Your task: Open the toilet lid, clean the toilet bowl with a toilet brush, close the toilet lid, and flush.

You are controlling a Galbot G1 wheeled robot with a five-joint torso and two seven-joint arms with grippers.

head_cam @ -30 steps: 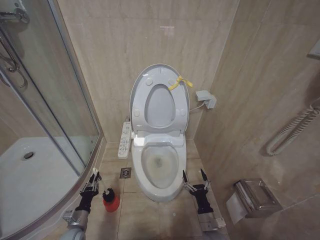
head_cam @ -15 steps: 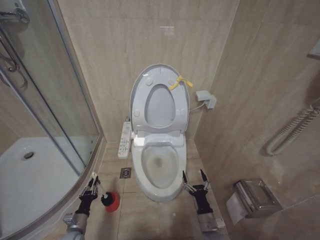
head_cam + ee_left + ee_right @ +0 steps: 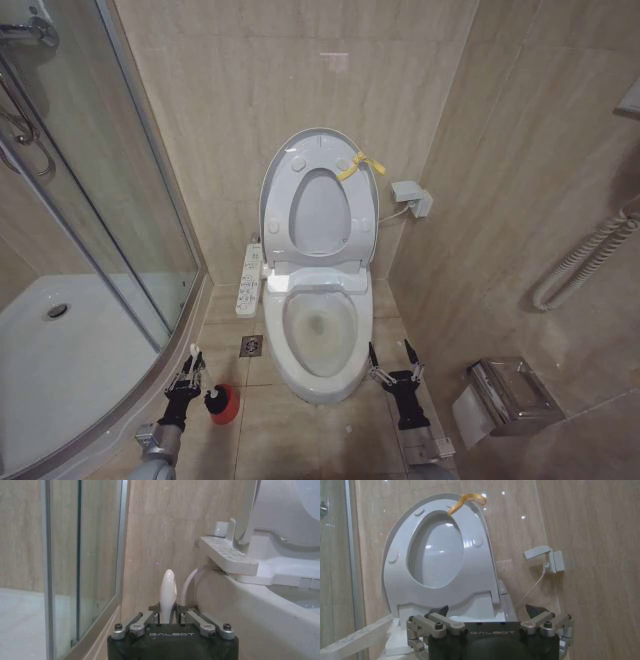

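I am holding my left gripper (image 3: 187,371) low over the floor tiles, between the shower glass (image 3: 120,200) and the bowl (image 3: 320,335), with its fingers clamped on the white handle of the brush (image 3: 168,592). In the left wrist view the handle is standing straight up between the fingers. In the head view the black head of the brush (image 3: 213,401) is sitting in the red cup (image 3: 225,405), just beside my gripper. My right gripper (image 3: 392,368) is hanging at the other side of the bowl, close to its front, with its fingers spread wide and holding nothing. The lid (image 3: 320,195) is standing raised against the wall, the seat ring up against it, the yellow tag (image 3: 358,165) at its top edge. The bowl is lying uncovered below.
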